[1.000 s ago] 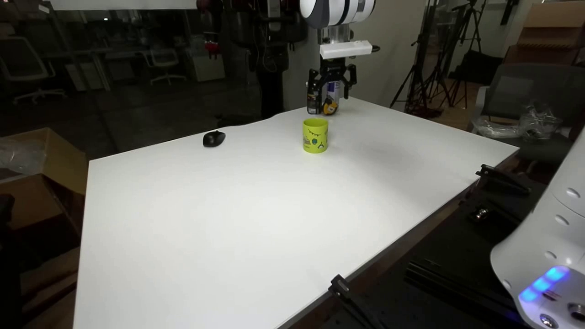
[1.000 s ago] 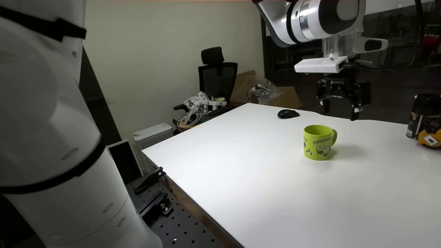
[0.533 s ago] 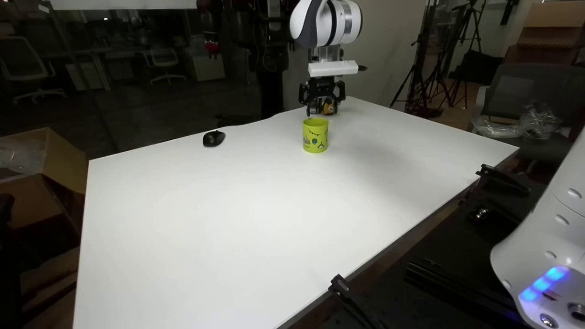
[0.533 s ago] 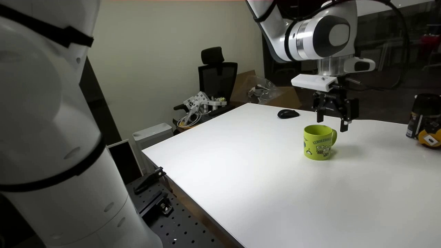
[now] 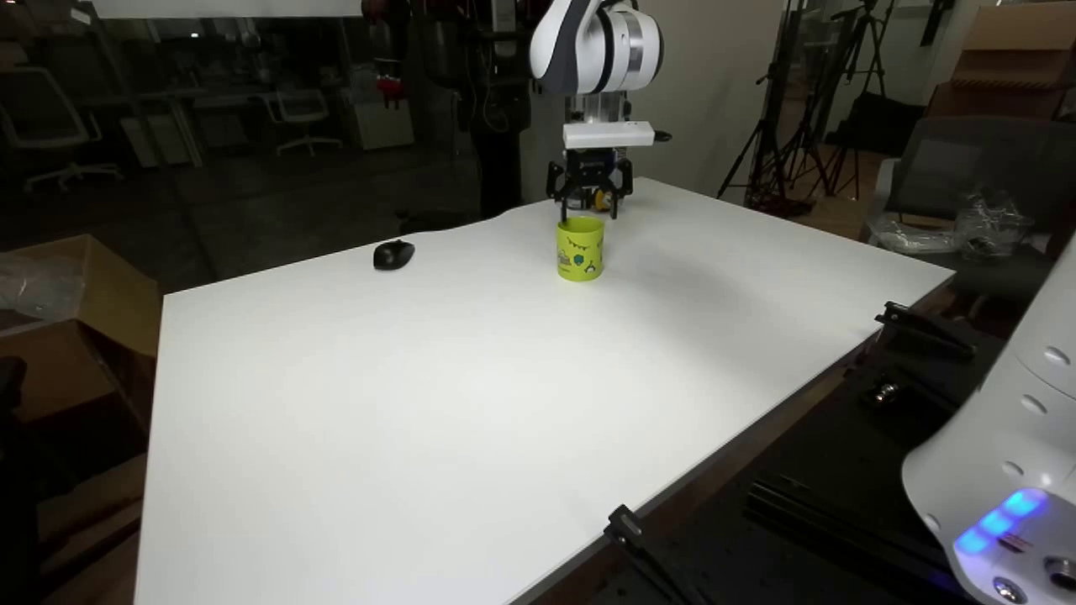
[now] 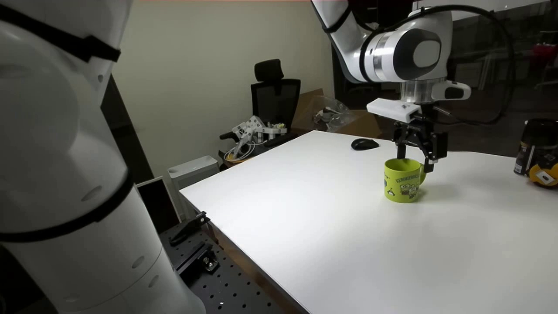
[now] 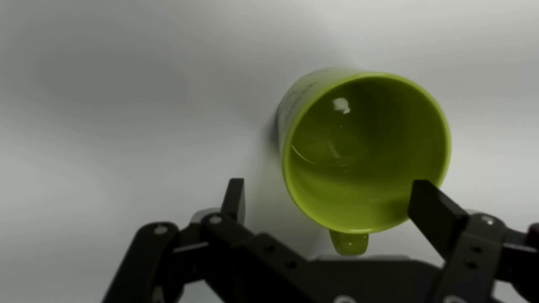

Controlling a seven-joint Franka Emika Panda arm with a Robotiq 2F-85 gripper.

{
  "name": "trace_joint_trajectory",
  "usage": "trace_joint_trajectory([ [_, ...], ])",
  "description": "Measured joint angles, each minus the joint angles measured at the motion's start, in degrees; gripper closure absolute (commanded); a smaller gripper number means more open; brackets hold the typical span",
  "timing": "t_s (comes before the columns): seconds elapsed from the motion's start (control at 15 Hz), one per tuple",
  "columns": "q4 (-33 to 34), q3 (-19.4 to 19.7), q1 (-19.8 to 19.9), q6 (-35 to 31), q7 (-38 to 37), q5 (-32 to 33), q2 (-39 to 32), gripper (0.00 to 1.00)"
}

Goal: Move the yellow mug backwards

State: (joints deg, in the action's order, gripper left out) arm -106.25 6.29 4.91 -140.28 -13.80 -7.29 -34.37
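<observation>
Yellow-green mug [image 6: 400,186] with cartoon print, black claw [image 6: 415,164], white table [image 5: 462,378], black mouse [image 5: 393,255].

Light falls brightest across a broad white table [image 5: 378,420] as we look past it into a dim workspace. In an exterior view, a desk [image 5: 186,126] and pale-framed office chairs [image 5: 38,109] sit in shadow on a dark floor [image 5: 286,197], while an open cardboard box [image 5: 59,370] stands near the table at left. At right, we see tripods [image 5: 809,143], stacked brown boxes [image 5: 1013,71] and a gray chair [image 5: 983,155] with clear plastic [image 5: 992,231] on its seat. In an exterior view, a plain pale wall [image 6: 209,65] rises behind a black high-backed office chair [image 6: 275,98] and a white boxy unit [image 6: 194,168] we cannot identify.
</observation>
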Motion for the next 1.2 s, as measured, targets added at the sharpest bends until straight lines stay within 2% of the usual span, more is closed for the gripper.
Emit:
trace_joint_trajectory([
  [0.67, -1.45, -0.1, 0.05, 0.69, -1.04, -3.07, -0.12, 0.0],
  [0.73, -1.71, -0.09, 0.07, 0.7, -1.19, -3.22, -0.14, 0.25],
  [0.8, -1.94, -0.06, 0.11, 0.71, -1.35, -3.37, -0.2, 0.27],
  [0.87, -2.06, -0.04, 0.14, 0.71, -1.47, -3.59, -0.3, 0.33],
  [1.2, -2.09, 0.19, 0.18, 0.56, -1.95, -4.04, -0.75, 0.69],
])
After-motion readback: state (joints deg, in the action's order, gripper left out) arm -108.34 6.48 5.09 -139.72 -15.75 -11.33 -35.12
